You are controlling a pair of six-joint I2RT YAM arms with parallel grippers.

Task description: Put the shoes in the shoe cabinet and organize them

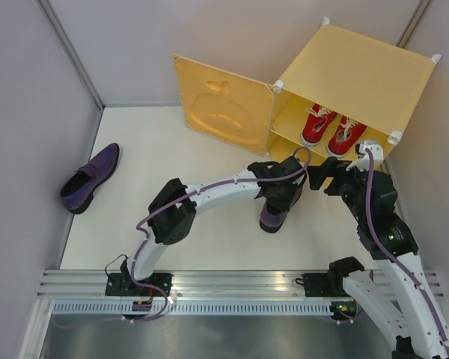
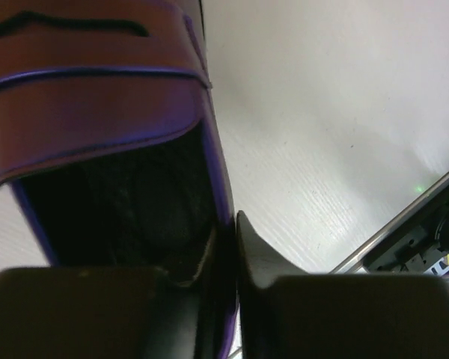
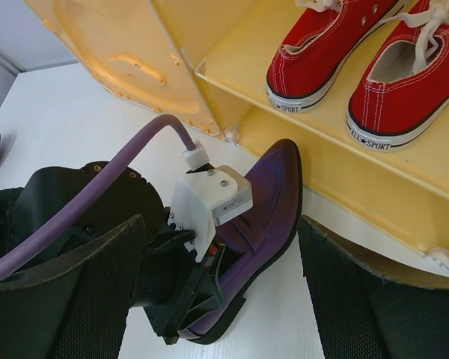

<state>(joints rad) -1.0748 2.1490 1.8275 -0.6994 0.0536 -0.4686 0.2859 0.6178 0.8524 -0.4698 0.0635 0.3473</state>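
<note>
The left gripper (image 2: 228, 247) is pinching the side wall of 1 purple loafer (image 3: 273, 187) near the middle of the worktop (image 1: 209, 239), toe pointing at the lower compartment of the yellow shoe cabinet (image 1: 359, 67), while the right gripper (image 1: 325, 176) is hovering beside it, fingers spread wide. 2 red sneakers (image 3: 325, 48) are sitting on the inner shelf (image 3: 239, 63), sole strips reading "SPORT"; the other loafer (image 1: 90, 178) is lying by the left edge.
</note>
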